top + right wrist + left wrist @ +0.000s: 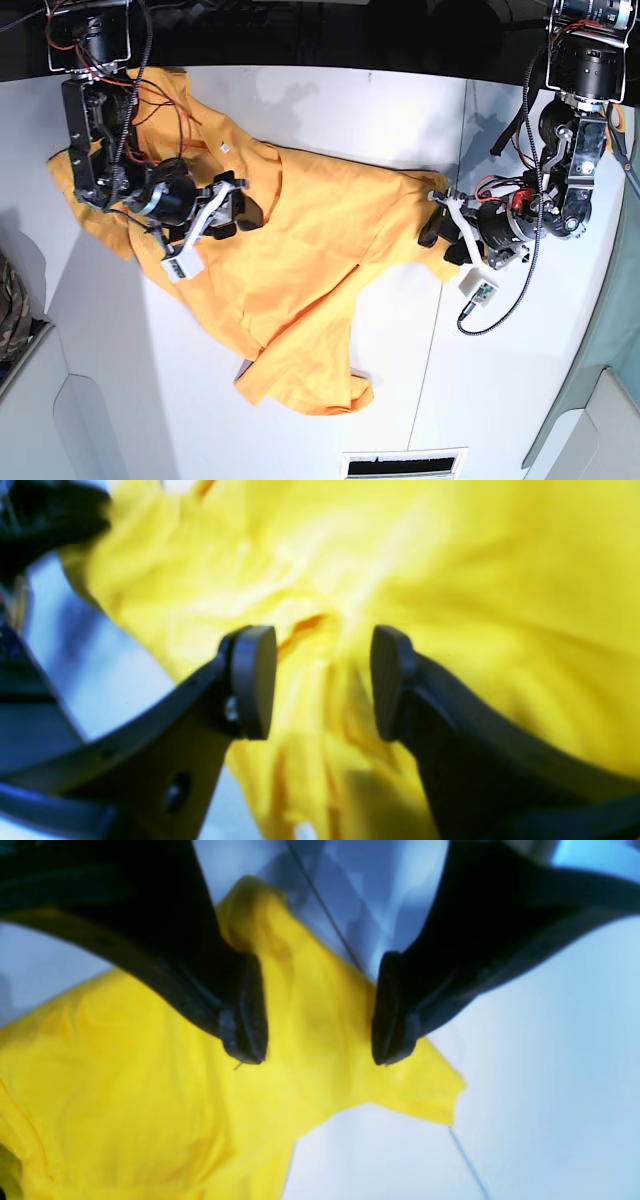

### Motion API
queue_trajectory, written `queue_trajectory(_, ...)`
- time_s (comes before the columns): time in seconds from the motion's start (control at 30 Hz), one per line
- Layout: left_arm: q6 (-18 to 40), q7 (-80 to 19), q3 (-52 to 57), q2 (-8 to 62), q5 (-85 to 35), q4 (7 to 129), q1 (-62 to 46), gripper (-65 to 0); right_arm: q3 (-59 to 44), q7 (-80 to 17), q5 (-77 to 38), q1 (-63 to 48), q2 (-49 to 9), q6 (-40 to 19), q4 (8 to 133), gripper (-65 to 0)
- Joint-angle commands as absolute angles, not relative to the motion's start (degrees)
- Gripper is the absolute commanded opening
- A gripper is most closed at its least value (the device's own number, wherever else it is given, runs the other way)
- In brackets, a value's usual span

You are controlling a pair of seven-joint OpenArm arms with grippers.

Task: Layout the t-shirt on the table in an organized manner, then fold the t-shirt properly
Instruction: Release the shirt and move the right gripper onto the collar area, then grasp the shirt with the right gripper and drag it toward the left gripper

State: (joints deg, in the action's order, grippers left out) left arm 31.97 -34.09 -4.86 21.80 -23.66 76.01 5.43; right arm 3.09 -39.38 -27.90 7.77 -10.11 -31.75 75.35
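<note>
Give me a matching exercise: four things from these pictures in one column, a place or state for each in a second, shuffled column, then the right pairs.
Things:
1. t-shirt
2. left gripper
3. right gripper
4. table

Places or states:
A. open, over the shirt's body, at the base view's left
B. white, with a thin dark seam
C. yellow-orange, spread out and wrinkled
D. open, at the shirt's edge, at the base view's right

Pairs: 1-C, 2-D, 3-A, 4-B
</note>
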Motion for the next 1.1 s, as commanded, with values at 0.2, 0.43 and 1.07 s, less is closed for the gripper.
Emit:
queue_trajectory(0.2,32.1,-33.3,-4.6,22.7,-24.6,76.8,6.5,-27.9,10.9,-36.7,-22.8,8.8,-7.6,-29.0,75.8,-34.8)
queue_trajectory(0.43,32.1,-34.6,-4.6,22.7,-24.6,76.8,6.5,-27.9,12.7,-36.7,-22.7,8.7,-7.6,-26.9,75.8,-36.7)
queue_trajectory(1.07,35.4,-35.5,10.6,22.7,-34.5,78.8,6.5,-28.3,12.8,-43.4,-37.4,7.3,-7.4,-34.0,84.0,-65.0)
